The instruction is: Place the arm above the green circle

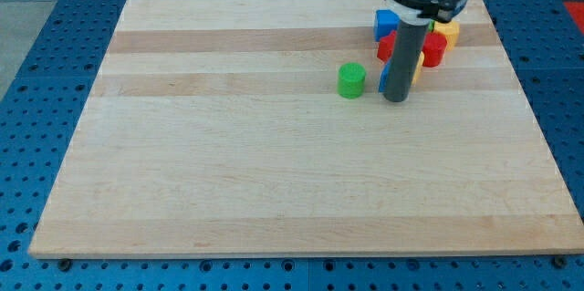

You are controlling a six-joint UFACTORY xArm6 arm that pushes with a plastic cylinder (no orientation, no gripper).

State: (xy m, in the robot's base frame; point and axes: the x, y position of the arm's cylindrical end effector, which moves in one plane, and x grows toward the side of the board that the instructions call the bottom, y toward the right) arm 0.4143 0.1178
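Observation:
The green circle [351,80] is a short green cylinder standing alone on the wooden board [274,163], right of the middle near the view's top. My tip [396,98] rests on the board just to the right of the green circle, with a small gap between them. The dark rod rises from there toward the view's top. It hides part of a cluster of blocks behind it.
A cluster sits at the view's top right: a blue cube [386,24], a red block [433,49], a yellow block [447,32], a blue sliver [384,78] left of the rod and a yellow edge [416,72] on its right. Blue perforated table [55,54] surrounds the board.

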